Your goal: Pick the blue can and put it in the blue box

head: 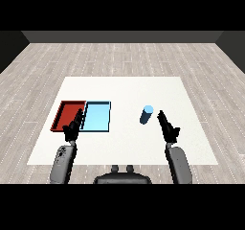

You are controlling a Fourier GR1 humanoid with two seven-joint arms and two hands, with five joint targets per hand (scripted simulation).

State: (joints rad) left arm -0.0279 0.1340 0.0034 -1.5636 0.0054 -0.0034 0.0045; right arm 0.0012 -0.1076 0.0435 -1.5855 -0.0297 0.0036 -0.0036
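Blue can [146, 114] unlabelled, beside right hand [168, 128], fingers straight; left hand [72, 128] fingers relaxed.

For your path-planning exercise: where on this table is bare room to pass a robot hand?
Bare table lies between the light blue tray and the blue can, and along the far edge. It is crowded where the left robot hand overlaps the red tray, and where the right robot hand nears the can.

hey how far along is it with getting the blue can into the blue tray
Nothing looks done yet. The blue can stands on the white table, apart from the light blue tray. The right hand is beside the can, fingers straight, not holding it. Grasping, carrying and placing remain.
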